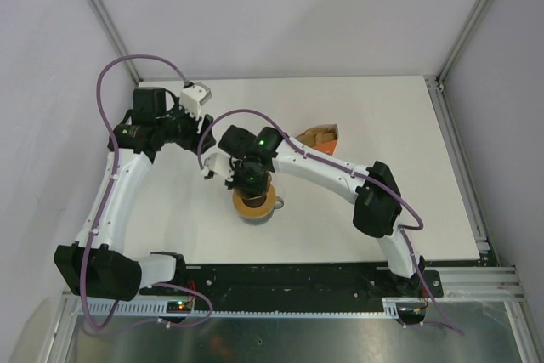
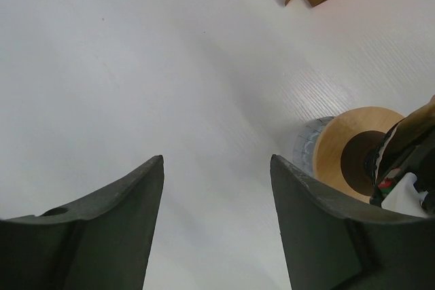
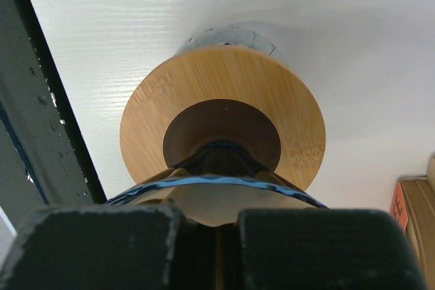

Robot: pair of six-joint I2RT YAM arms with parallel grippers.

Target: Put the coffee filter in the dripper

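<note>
From above, the right gripper (image 1: 251,186) is seen over a wooden ring (image 1: 255,204). At the left wrist, the left gripper (image 2: 217,159) is spread wide and empty. At the right wrist, the coffee filter (image 3: 211,210) is pinched by closed fingers inside the dripper (image 3: 217,180), which is set on the ring atop a glass carafe (image 3: 224,35).
</note>
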